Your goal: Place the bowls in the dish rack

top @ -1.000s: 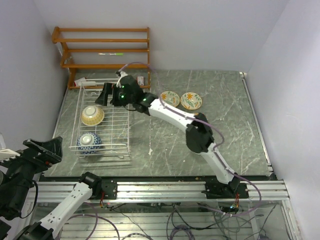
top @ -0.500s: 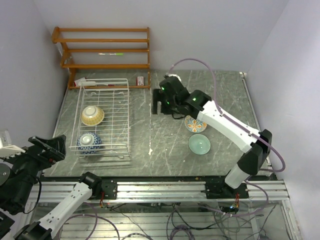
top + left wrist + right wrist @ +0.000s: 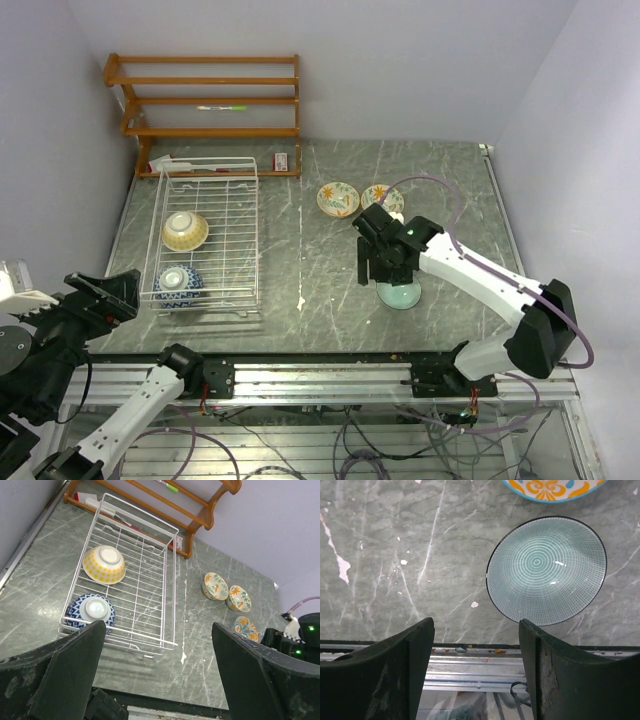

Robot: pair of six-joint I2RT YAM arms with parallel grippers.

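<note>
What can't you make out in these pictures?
Right wrist view: the top edge cuts off most of the orange bowl.
Top view: the right arm hides that bowl and part of the mint bowl.
Top view: the card by the shelf is too small to read.

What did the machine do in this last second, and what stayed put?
The right gripper swung from the far end of the dish rack back across the table and now hovers open near the mint green bowl, holding nothing. The yellow bowl and blue bowl in the rack stayed put.
</note>
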